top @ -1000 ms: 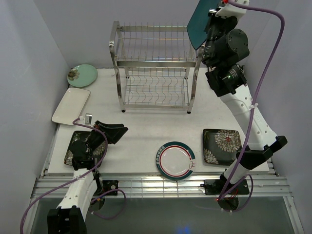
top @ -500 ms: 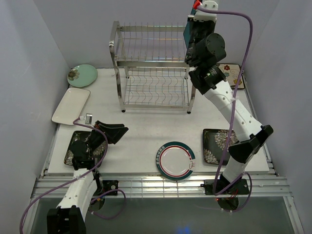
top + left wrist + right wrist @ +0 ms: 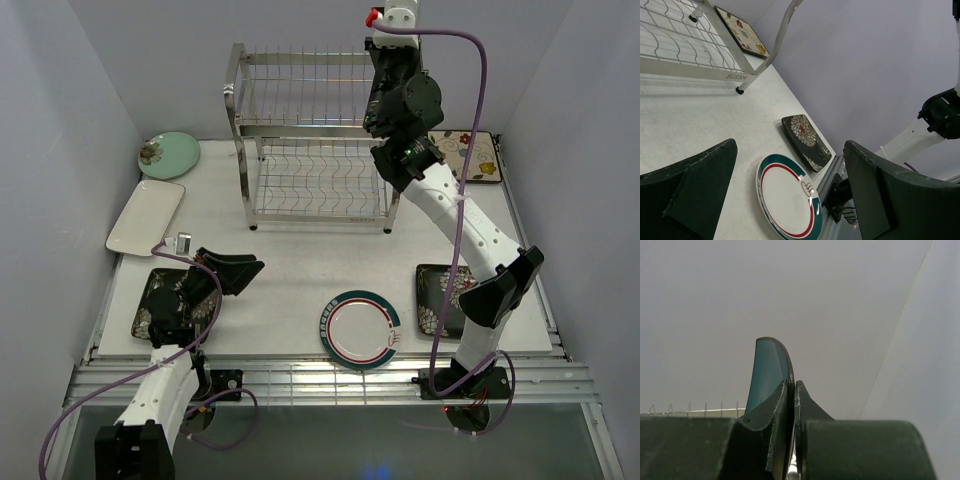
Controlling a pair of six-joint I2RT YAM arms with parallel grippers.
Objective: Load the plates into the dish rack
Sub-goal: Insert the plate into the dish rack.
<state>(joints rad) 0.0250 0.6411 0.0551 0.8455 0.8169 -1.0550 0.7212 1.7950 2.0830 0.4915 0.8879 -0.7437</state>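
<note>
My right gripper [image 3: 792, 385] is shut on the rim of the plain teal plate [image 3: 767, 372], held upright on edge above the right end of the dish rack [image 3: 315, 140]. In the top view the arm hides that plate. My left gripper [image 3: 232, 268] is open and empty, well above the table beside a dark floral square plate [image 3: 150, 300]. The round teal-rimmed plate [image 3: 361, 329] and a second dark floral square plate [image 3: 448, 295] lie near the front. The left wrist view shows the teal-rimmed plate [image 3: 787, 200] between my open fingers.
A pale green round plate [image 3: 168, 154] and a white rectangular plate [image 3: 146, 215] lie at the left. A cream flowered square plate [image 3: 470, 155] lies right of the rack. Walls close in on the left, back and right.
My right arm has swung left with the teal plate, from the right of the rack to above its right end. The left arm has not moved.
</note>
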